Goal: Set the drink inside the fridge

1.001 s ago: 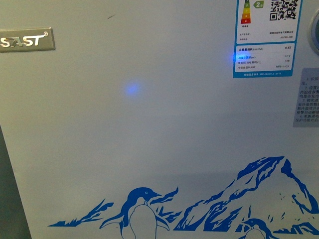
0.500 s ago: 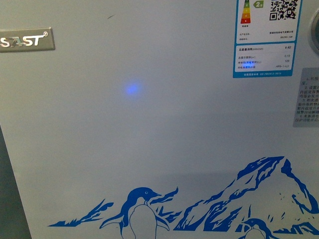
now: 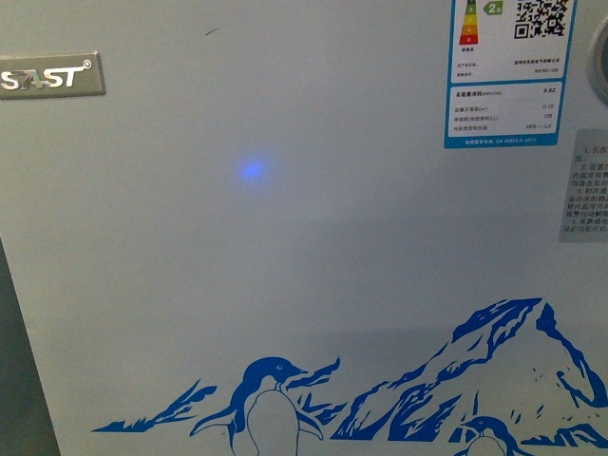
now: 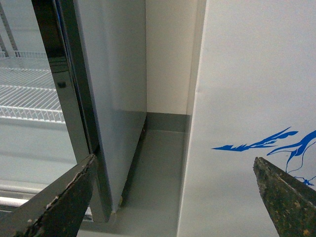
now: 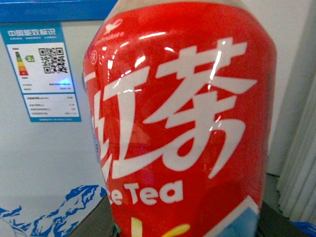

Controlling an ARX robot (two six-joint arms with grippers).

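Observation:
The fridge (image 3: 285, 247) fills the front view: a white front wall with a blue penguin-and-mountain picture low down and a SAST badge at the upper left. Neither arm shows there. In the right wrist view the drink (image 5: 182, 118) fills the frame, its red label with white lettering facing the camera; my right gripper (image 5: 185, 224) is shut on it, and the fridge's front wall (image 5: 44, 163) stands behind. My left gripper (image 4: 177, 197) is open and holds nothing, close to the fridge's white wall (image 4: 247, 98) near its corner.
A tall grey glass-door cabinet (image 4: 74, 98) with white wire shelves stands beside the fridge, with a narrow floor gap (image 4: 158, 173) between them. An energy label (image 3: 508, 71) is on the fridge's upper right. A pale curtain (image 5: 301, 163) hangs at the far side.
A blue glow on the energy label a second ago has gone; the blue light spot on the fridge front stays. The view has not shifted.

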